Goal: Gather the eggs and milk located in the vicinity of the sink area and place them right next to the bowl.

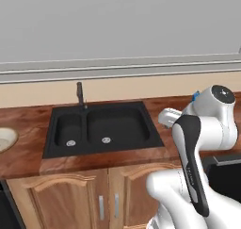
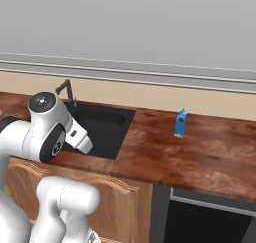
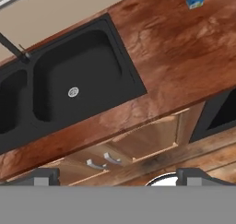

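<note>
Pincer [image 3: 117, 174] spread wide and empty above the table [image 2: 200, 157], milk carton [image 2: 180, 124] standing well off — a hasty reach could topple it.

A plain grey wall [image 1: 117, 20] rose above a cream backsplash [image 1: 141, 86]. The reddish-brown wooden table [image 2: 200, 152] ran beneath it, over light wood cabinet doors [image 1: 61, 200] with silver handles [image 1: 100, 208]. A dark appliance front [image 2: 210, 222] stood beside them.
</note>
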